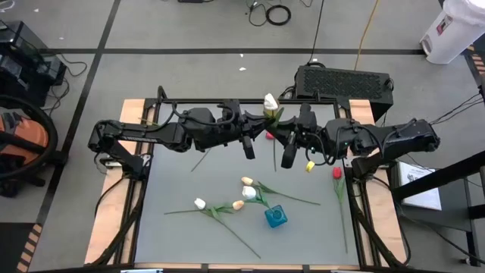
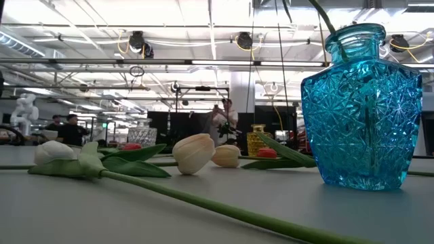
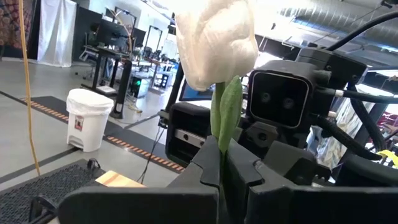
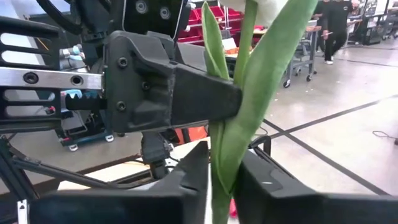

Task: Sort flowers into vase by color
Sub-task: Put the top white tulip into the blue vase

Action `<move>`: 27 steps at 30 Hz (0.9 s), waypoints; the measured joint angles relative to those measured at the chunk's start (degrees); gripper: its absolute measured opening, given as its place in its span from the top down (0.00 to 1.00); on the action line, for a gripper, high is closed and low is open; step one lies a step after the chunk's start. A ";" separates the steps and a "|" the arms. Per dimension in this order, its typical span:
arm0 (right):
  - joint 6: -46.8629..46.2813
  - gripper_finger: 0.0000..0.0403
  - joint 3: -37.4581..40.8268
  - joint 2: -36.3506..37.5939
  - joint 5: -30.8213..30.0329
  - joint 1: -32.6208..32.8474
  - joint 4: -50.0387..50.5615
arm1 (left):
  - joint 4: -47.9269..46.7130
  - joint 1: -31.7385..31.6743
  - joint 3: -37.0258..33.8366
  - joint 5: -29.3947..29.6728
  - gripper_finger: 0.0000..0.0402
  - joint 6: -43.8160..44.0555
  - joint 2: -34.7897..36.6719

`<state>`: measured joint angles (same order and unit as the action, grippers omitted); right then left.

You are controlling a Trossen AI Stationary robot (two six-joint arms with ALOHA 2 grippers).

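High view: white tulip (image 1: 270,101), held upright in the air above the far edge of the table (image 1: 174,189), between the two arms. Head up, stem hanging down, apparently a handover from one gripper to the other so it can be lowered stem-first into a vase.

Left gripper (image 1: 267,123): jaws closed on the stem just under the head; in its wrist view the stem and one leaf (image 3: 229,115) pass between the dark fingers (image 3: 205,163).

Right gripper (image 1: 282,130): jaws narrowed around the same stem and leaves lower down, seemingly touching, though a firm grip cannot be confirmed. Both holding at once fits a transfer in mid-course.

Blue glass vase (image 1: 276,217): near the front edge, towards the middle; one stem already stands in it in the low view.

Loose tulips on the surface: white one (image 1: 200,203) and two cream ones (image 1: 246,181) left of the vase; red one (image 1: 337,174) near the right edge; red head (image 1: 269,136) under the arms.

Hard to make out: the lower stem of the held tulip against the dark arms; the head of the stem in the vase, cut off at the low view's top; further vases behind, blurred.
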<state>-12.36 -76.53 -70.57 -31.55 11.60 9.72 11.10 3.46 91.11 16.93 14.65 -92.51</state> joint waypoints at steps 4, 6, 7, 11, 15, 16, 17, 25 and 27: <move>1.62 0.98 0.00 0.55 0.02 0.00 0.28 | 0.11 0.02 0.00 -0.04 1.00 -0.02 0.02; 2.62 0.98 0.00 0.80 0.03 -0.02 0.30 | 0.12 0.04 0.00 -0.04 1.00 -0.02 0.04; 2.76 0.98 0.00 0.93 0.06 -0.02 0.31 | 0.12 0.04 0.00 -0.07 1.00 0.01 0.07; 3.01 0.99 0.00 1.16 0.17 -0.02 0.35 | 0.13 0.04 0.07 -0.33 1.00 0.05 0.07; 2.97 0.99 0.00 1.16 0.15 -0.02 0.80 | 0.03 0.02 0.07 -0.39 1.00 0.05 0.07; 2.80 0.99 0.00 1.16 0.15 -0.02 0.94 | -0.05 0.02 0.07 -0.46 1.00 0.05 0.07; 2.72 1.00 0.00 1.19 0.16 -0.02 1.16 | -0.14 0.02 0.07 -0.52 1.00 0.05 0.07; 2.64 1.00 0.00 1.38 -0.37 -0.02 1.37 | -0.36 0.00 0.07 -0.57 0.87 1.56 0.07; 2.68 1.00 0.00 1.70 -1.75 -0.02 1.44 | -0.82 0.26 0.07 -0.57 0.83 1.54 0.07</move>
<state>-9.68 -76.53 -68.87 -33.30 11.57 11.16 10.29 3.73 91.18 16.36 16.19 -92.44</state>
